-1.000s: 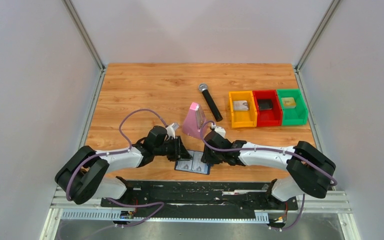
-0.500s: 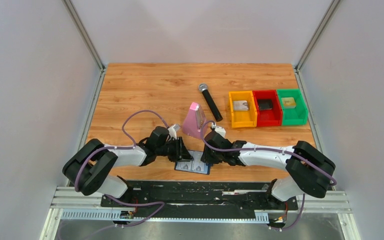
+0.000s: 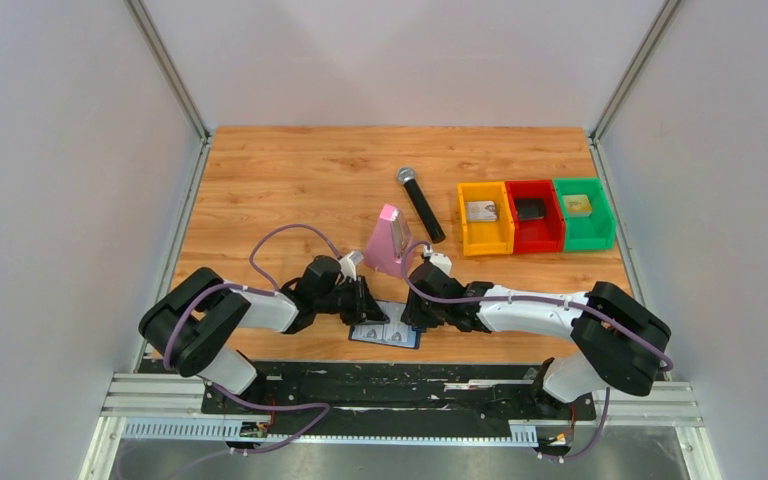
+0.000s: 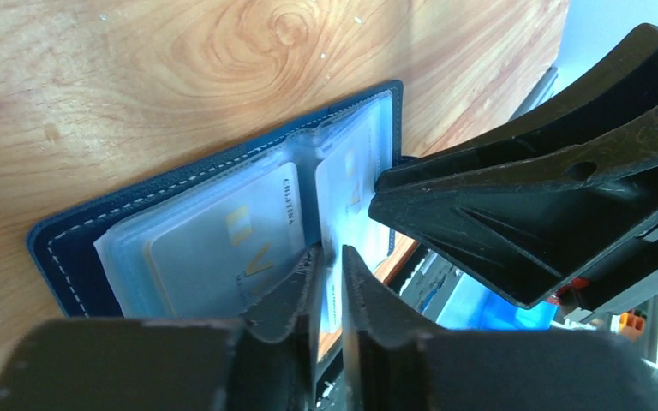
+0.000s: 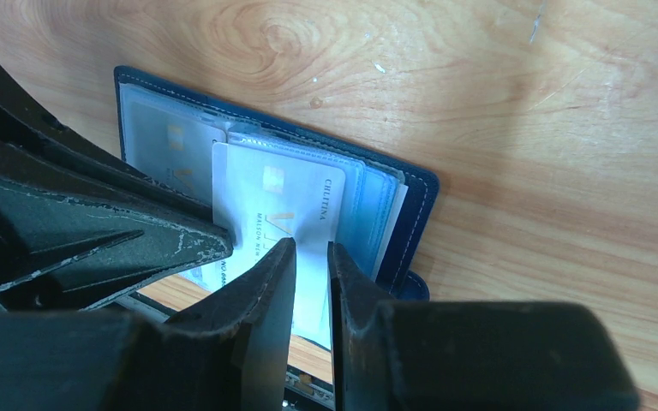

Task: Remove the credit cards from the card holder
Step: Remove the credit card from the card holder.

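Top external view: both my arms reach inward, low over the near edge of the bench (image 3: 290, 180). The card holder (image 3: 385, 334) lies open and flat between them, close to that edge. My left end effector (image 3: 370, 313) is at its left side and my right end effector (image 3: 407, 318) at its right side. From up here I cannot tell how either one's jaws stand. Just beyond the holder stands a pink metronome (image 3: 388, 240), and a black microphone (image 3: 421, 204) lies farther back. At the far right sit an orange bin (image 3: 484, 240), a red bin (image 3: 534, 238) and a green bin (image 3: 588, 238) in a row, each with a small item inside.

Left wrist view: the holder's navy cover rests on the wood with its pale blue-grey sleeves facing up, and credit cards (image 4: 223, 248) show through them. My left fingers (image 4: 296, 295) are clenched almost together on a thin clear sleeve leaf at the fold. My right end effector crosses in front, its tip touching the neighbouring sleeve.

Right wrist view: one pale credit card (image 5: 283, 201) with a gold chip and printed text lies on top of the sleeves. Its lower part runs between my right fingers (image 5: 266, 291), which are slightly open with a clear gap between them. My left end effector fills the left side, its tip just beside the card.
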